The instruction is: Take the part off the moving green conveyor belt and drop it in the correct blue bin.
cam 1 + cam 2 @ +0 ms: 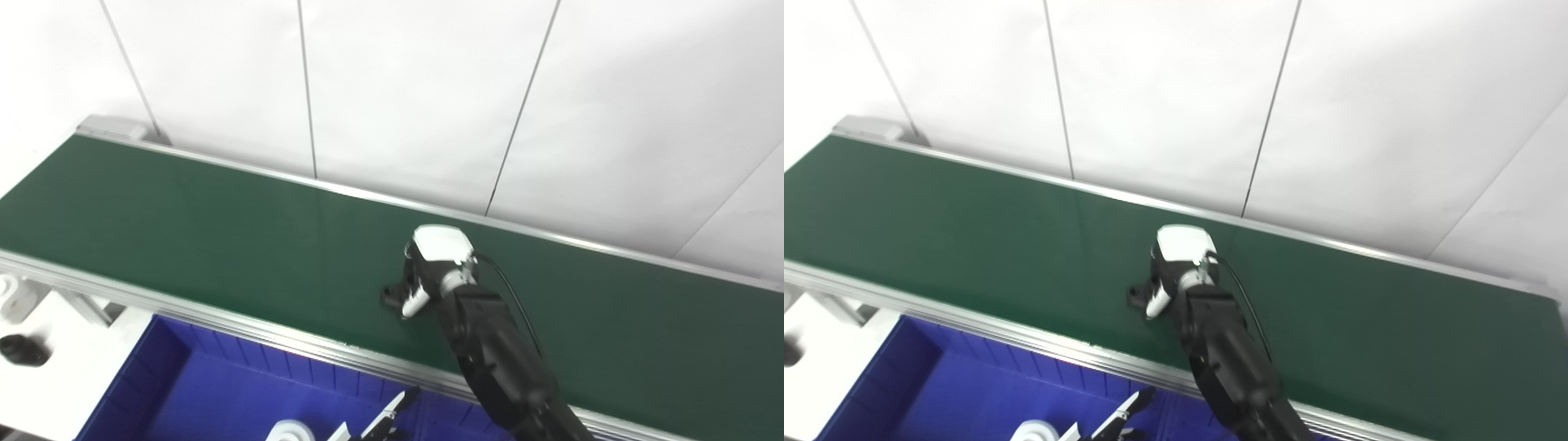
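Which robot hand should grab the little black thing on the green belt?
The right hand: it is already over the belt, right at the black part. The left hand sits low over the blue bin.

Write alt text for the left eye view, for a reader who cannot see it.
The right hand reaches over the green conveyor belt, its fingers around a small black part lying there. A blue bin sits below the belt's near rail, with the left hand just showing over it.

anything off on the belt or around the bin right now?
Nothing stands out. Right hand is down on the green belt over a small black part; grip unclear. Blue bin sits square below the belt.
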